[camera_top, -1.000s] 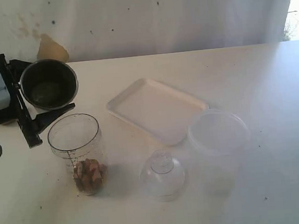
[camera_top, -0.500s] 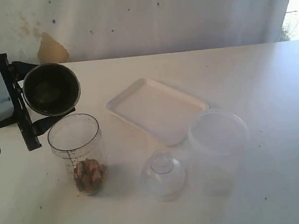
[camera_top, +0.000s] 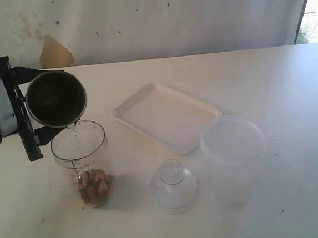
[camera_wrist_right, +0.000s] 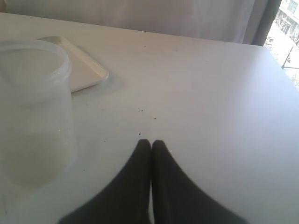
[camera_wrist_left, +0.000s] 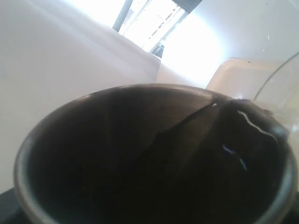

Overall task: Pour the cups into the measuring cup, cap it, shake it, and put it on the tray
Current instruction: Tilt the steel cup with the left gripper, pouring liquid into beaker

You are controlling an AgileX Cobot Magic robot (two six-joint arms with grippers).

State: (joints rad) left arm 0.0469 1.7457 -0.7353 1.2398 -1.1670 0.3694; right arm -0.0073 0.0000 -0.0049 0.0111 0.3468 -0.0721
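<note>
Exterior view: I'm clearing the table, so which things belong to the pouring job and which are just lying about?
In the job: steel tumbler, measuring cup, white tray, clear dome lid (likely the cap).
Lying about: frosted tub.

One steel tumbler (camera_top: 56,98). One measuring cup (camera_top: 79,151). One white tray (camera_top: 167,115). One frosted tub (camera_top: 232,146). One clear dome lid (camera_top: 173,185). Several brown chunks (camera_top: 95,186), exact count unclear.

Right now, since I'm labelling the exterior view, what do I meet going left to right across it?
Left gripper holding the cup → measuring cup → clear domed lid → frosted tub.
</note>
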